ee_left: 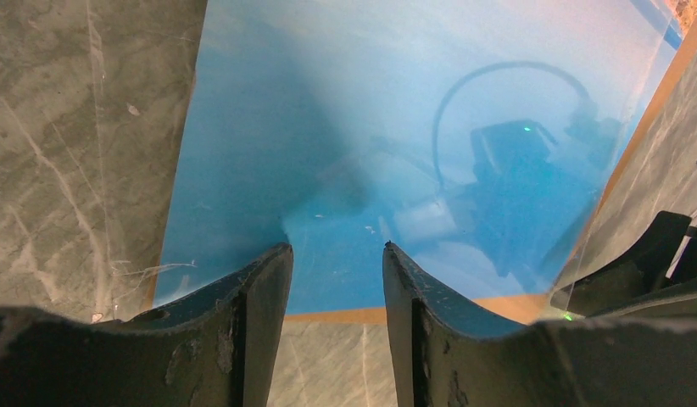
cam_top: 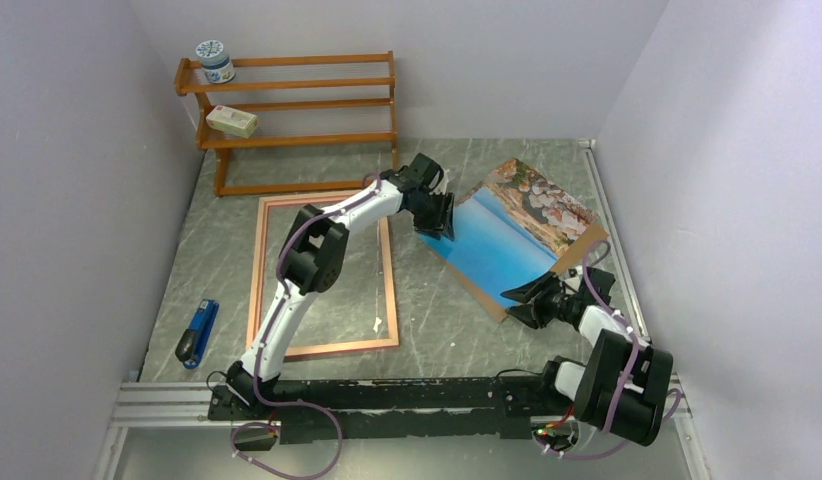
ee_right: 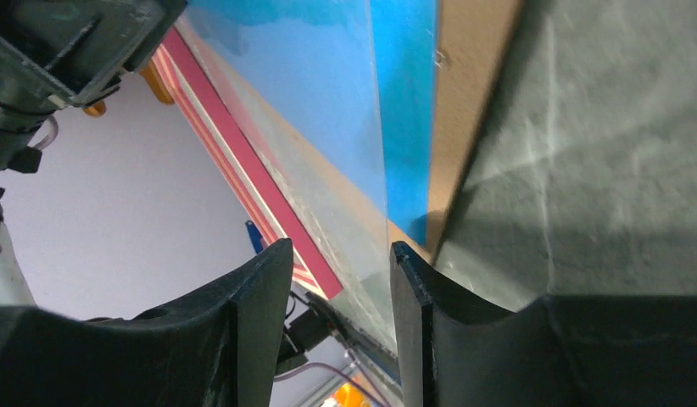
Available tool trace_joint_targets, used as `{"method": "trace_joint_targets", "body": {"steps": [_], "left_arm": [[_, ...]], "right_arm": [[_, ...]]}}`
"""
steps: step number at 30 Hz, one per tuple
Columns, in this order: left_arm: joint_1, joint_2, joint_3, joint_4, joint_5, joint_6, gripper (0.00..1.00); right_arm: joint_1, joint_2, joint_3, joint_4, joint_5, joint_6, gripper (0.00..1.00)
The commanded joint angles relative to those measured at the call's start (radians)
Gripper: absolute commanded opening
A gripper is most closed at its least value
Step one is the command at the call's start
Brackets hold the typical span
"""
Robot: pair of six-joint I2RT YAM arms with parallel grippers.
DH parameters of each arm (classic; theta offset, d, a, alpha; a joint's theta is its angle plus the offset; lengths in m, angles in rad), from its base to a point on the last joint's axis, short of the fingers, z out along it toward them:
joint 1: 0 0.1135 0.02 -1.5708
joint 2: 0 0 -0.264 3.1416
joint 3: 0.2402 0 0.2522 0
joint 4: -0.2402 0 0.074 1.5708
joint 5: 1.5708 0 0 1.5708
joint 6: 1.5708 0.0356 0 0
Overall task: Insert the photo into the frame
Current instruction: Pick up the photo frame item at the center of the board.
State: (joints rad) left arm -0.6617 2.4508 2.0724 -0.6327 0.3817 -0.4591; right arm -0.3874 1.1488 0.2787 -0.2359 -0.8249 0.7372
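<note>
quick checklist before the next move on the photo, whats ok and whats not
1. Left hand at the photo's left corner, fingers apart: ok
2. Right hand at the photo's opposite edge, fingers apart: ok
3. Photo gripped: not ok, neither hand is shut on it
4. Photo separated from the brown backing sheet: not ok, it lies on the sheet
5. Frame flat on the table: ok

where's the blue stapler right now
In the top view, the blue stapler lies at the near left, just left of the frame.
</note>
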Motion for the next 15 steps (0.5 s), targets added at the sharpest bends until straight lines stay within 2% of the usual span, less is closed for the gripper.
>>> {"method": "trace_joint_targets", "body": {"steps": [1, 5, 9, 15], "left_arm": [[-0.008, 0.094, -0.073, -0.166, -0.041, 0.008, 0.51], [0.0, 0.087, -0.101, -0.143, -0.021, 0.007, 0.51], [0.002, 0.08, -0.117, -0.122, 0.006, 0.034, 0.51], [0.002, 0.071, -0.137, -0.101, 0.034, 0.049, 0.51]], "right_arm": [[0.011, -0.029, -0.003, 0.294, -0.05, 0.051, 0.5], [0.014, -0.007, 0.016, 0.349, 0.016, 0.033, 0.55], [0.016, 0.054, 0.016, 0.464, 0.011, 0.071, 0.6], [0.038, 0.175, 0.029, 0.61, -0.013, 0.121, 0.6]]}}
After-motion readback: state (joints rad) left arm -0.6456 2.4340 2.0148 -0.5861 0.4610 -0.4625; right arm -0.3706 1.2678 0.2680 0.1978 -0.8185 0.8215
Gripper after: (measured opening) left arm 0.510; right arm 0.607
